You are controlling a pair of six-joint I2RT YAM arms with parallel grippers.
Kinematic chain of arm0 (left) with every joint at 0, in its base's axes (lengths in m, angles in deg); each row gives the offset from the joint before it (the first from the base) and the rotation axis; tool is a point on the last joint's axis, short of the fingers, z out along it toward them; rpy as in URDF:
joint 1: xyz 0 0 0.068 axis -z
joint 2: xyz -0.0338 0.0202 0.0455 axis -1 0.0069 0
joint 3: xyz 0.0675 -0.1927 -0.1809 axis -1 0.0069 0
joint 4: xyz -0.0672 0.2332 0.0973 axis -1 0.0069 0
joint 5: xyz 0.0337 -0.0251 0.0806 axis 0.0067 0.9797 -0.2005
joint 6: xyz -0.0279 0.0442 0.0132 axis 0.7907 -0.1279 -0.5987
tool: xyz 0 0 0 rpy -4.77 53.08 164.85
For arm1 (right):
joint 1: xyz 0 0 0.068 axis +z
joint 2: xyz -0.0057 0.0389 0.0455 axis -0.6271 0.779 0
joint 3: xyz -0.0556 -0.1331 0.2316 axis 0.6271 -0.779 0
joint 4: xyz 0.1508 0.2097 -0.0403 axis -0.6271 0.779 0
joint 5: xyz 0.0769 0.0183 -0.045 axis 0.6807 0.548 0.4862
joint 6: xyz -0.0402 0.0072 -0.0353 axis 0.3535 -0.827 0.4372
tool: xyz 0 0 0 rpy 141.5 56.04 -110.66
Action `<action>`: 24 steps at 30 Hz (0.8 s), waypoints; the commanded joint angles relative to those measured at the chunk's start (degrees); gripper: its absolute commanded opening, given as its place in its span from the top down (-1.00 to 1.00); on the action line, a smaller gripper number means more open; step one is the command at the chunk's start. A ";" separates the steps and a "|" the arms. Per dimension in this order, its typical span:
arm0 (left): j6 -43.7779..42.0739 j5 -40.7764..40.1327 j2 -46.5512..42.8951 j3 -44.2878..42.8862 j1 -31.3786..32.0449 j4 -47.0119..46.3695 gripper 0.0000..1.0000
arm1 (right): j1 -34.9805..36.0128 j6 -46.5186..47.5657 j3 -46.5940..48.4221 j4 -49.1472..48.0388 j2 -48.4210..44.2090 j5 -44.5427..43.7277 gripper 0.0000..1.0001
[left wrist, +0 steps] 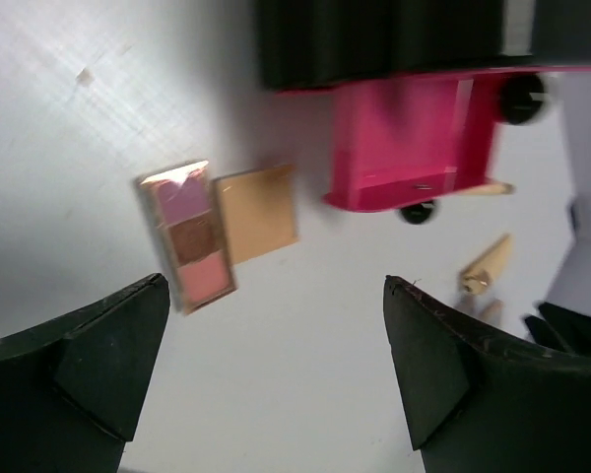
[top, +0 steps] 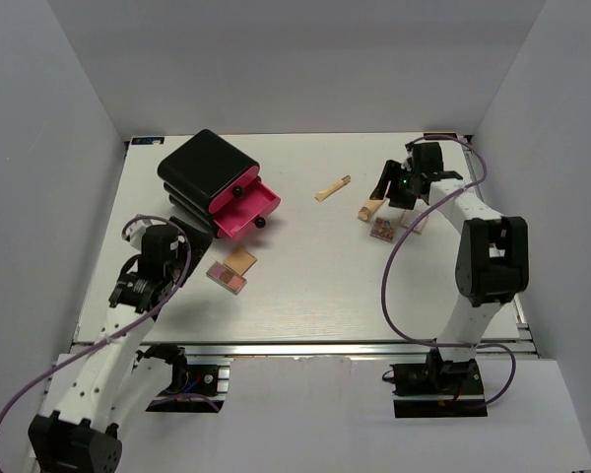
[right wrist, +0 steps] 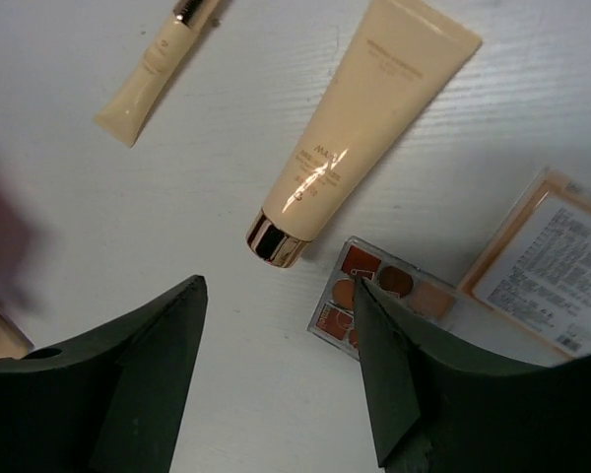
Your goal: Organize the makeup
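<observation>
The drawer box [top: 199, 169] stands at the far left of the table [top: 325, 286] with one drawer [top: 244, 213] pulled out, a compact [top: 241, 260] and a palette [top: 227, 277] side by side just before it, while a thin tube [top: 332, 188], a thicker tube [top: 370, 209] and another palette [top: 382, 231] lie to its right.

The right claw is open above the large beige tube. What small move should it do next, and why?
Probably lower the right claw straight down, slightly forward, and close on the large beige tube near its gold cap. The claw is open, the cap lies just past its fingertips, nothing is held yet, and the pink drawer stands open to receive makeup.
</observation>
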 commanded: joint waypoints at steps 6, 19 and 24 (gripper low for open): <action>-15.36 2.10 -6.04 -2.53 0.26 -11.14 -0.96 | 0.84 -12.76 8.45 5.63 8.85 -1.73 -0.33; -16.23 5.09 -1.22 -6.65 0.52 -12.64 -0.96 | 4.61 -10.83 16.37 6.25 19.67 -10.42 -0.24; -19.40 6.40 0.28 -8.59 0.87 -14.92 -0.96 | 4.71 -9.52 14.79 6.43 19.24 -10.61 0.22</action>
